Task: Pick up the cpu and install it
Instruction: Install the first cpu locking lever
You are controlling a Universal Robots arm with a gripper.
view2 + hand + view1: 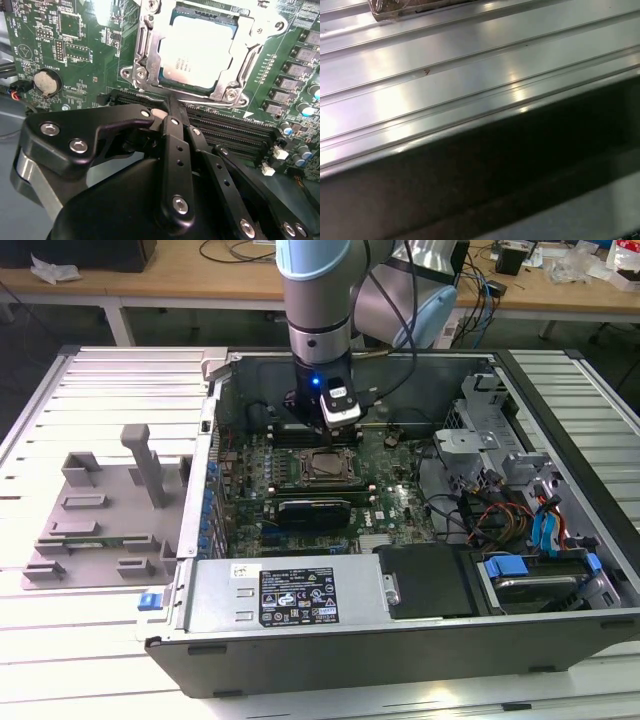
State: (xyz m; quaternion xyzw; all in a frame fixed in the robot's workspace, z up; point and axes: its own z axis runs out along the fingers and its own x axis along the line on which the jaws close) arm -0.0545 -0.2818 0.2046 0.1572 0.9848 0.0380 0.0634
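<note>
Inside the metal-framed socket (200, 50), square silvery cpu (197, 52) lying flat, black gripper (170, 117) jaws closed, empty, just beside

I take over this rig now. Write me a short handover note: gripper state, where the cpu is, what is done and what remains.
Gripper: above the motherboard inside the computer case, beside the socket; it holds nothing visible, and it is shut.
Cpu: lying flat inside the socket frame.
Done: cpu picked up and placed in the socket.
Left: nothing visible, though full seating cannot be confirmed.
</note>
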